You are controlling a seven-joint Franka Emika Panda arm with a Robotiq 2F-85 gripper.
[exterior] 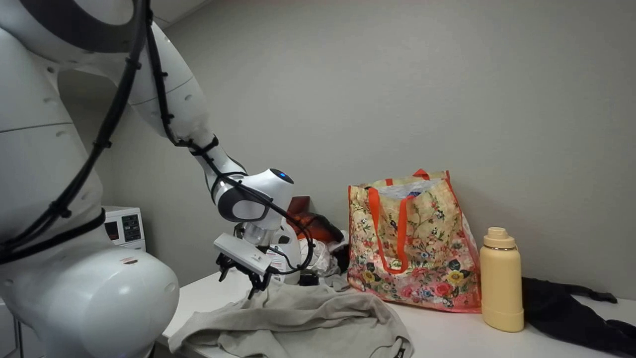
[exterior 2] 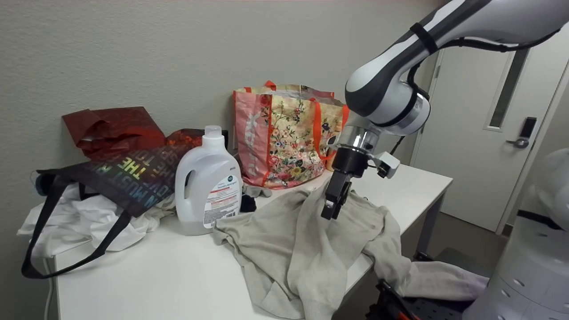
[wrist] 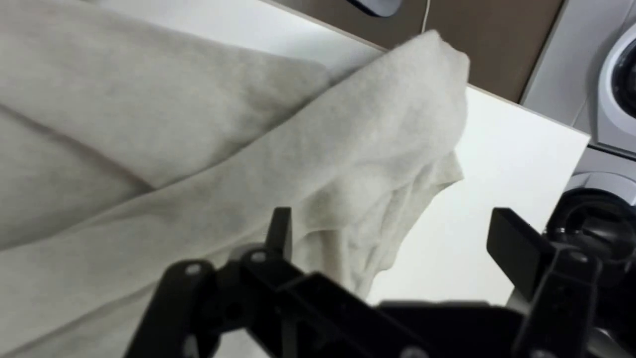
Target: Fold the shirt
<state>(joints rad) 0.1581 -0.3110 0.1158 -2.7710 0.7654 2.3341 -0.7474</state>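
White table [exterior 2: 138, 280]: claw [wrist: 392, 236] (spread wide) above shirt [exterior 2: 306, 249].

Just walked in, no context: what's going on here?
A robot arm is on a shirt-folding job. Its fingers are spread wide over the shirt, with no cloth pinched between them; whether a tip touches it, I can't tell. The shirt lies rumpled on the table, not neatly folded, part of it hanging off the edge. The floral bag and jug stand near it.
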